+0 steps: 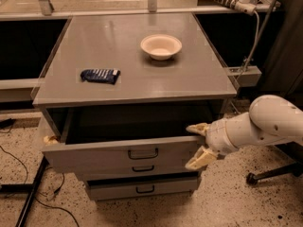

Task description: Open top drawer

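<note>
The top drawer (pixel 94 157) is pulled out of the grey cabinet, and its dark inside shows under the tabletop. Its black loop handle (pixel 143 153) sits in the middle of the wide front. My gripper (pixel 198 144) is at the right end of that drawer front, on a white arm coming in from the right. Its cream fingers are spread apart. The upper finger (pixel 196 127) is at the front's top edge and the lower one (pixel 199 160) at its bottom corner. It does not hold the handle.
Two slimmer grey drawers (pixel 142 188) sit shut below. On the cabinet top (pixel 199 74) are a cream bowl (pixel 161 46) and a dark blue packet (pixel 100 75). Cables (pixel 28 193) lie on the speckled floor at the left, and a chair base (pixel 272 174) stands at the right.
</note>
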You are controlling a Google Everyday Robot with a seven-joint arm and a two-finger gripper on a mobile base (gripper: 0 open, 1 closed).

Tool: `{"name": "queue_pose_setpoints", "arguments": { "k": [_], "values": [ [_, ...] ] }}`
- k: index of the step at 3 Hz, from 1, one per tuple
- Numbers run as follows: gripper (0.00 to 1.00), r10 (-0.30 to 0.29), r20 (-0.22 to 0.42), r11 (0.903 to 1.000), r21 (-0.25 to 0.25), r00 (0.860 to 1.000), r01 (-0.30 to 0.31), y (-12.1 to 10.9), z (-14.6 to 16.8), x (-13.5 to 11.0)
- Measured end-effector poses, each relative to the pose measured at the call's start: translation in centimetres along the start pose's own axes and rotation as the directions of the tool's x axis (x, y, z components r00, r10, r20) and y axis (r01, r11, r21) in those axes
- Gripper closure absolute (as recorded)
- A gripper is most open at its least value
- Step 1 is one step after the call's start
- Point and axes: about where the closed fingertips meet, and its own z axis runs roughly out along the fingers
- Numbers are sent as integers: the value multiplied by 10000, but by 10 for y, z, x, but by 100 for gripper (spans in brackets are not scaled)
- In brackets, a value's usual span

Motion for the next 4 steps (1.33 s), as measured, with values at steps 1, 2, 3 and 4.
{"name": "queue_pose_setpoints", "arguments": {
  "k": [1, 2, 3, 4],
  "values": [
    [100, 68, 4, 10000, -13, 10000, -68, 1, -1, 1],
    [100, 345, 15, 9993, -147, 9994, -345, 9, -1, 6],
    [100, 345, 15, 9993, -147, 9994, -345, 8, -7, 1],
    [100, 347, 16, 9993, -149, 9994, -346, 8, -11, -2]
  ]
}}
